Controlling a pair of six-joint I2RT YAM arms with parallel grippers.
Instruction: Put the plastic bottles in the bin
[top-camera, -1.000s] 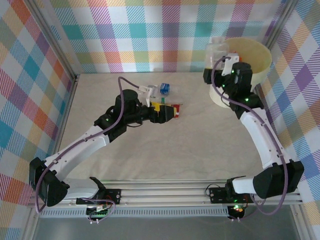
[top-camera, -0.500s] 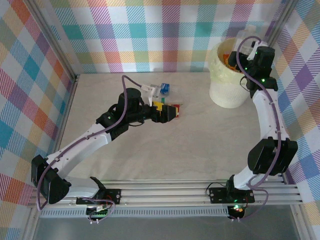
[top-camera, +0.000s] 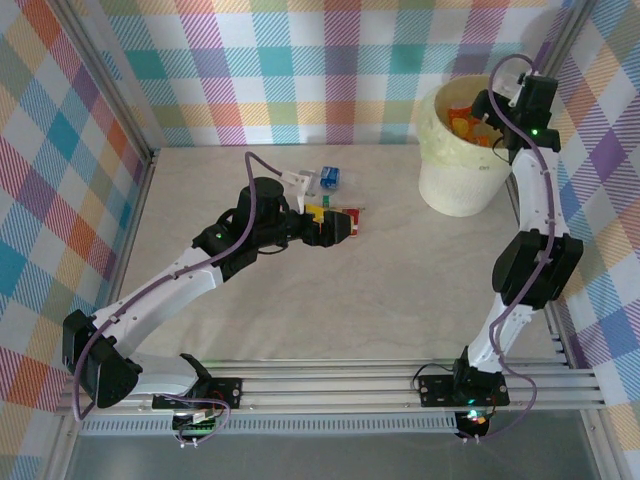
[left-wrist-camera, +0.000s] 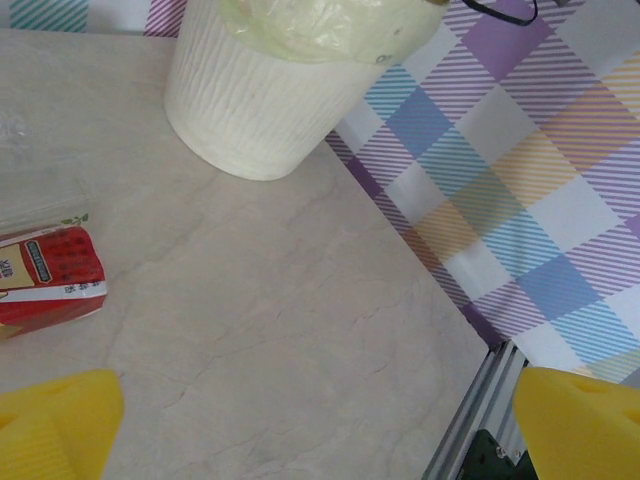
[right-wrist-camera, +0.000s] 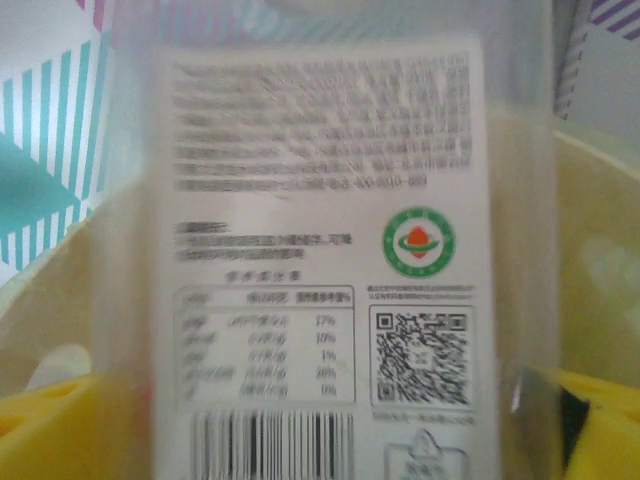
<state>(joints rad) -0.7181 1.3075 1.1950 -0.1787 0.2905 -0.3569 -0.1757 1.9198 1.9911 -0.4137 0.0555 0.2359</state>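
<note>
The bin (top-camera: 458, 190) stood on the table (top-camera: 400, 300) by the plaid wall (top-camera: 330, 60), with orange bottles (top-camera: 463, 122) lying inside it. Well left of the bin lay a red packet (top-camera: 347, 222) and, farther back, a blue-labelled bottle (top-camera: 329, 178). The left gripper (left-wrist-camera: 320, 425) hovered at the red packet's side away from the bin, fingers spread with nothing between. The right gripper (right-wrist-camera: 320, 435) hung over the bin's mouth. A clear white-labelled bottle (right-wrist-camera: 320, 200) sat between its fingers, blurred and blocking most of the bin's inside; whether they pinched it could not be told. The overhead view gave the bin's contents, the left wrist view its ribbed outer wall, the right wrist view the label's barcode.
</note>
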